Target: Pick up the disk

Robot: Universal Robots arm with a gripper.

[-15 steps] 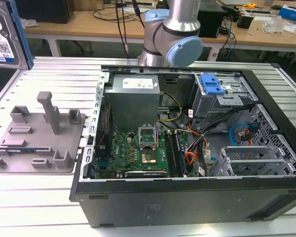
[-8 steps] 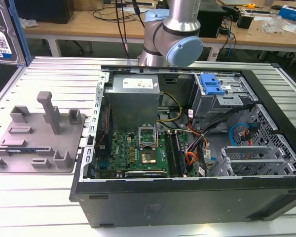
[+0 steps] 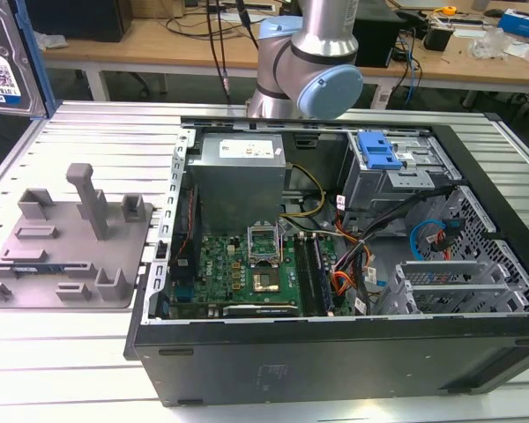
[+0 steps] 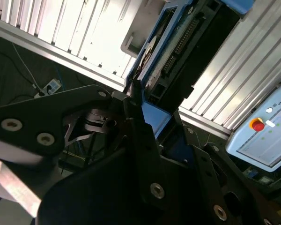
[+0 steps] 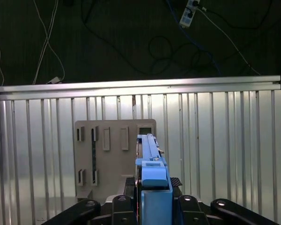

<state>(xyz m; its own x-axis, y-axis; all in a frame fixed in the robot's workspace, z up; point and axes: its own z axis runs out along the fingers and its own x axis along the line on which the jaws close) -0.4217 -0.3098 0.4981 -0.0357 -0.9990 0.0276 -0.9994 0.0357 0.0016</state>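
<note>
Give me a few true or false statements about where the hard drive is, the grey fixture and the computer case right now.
1. The flat silver-metal hard drive with blue edge rails is gripped in the hand, lifted off the table. True.
2. The grey plastic fixture with upright posts carries the drive. False: only a thin memory stick sits on it.
3. The black computer case lies open, its green circuit board exposed. True.
4. The fixture lies at the exterior view's right of the case. False: it lies at the left.

Silver arm (image 3: 310,40) w/ blue caps
</note>
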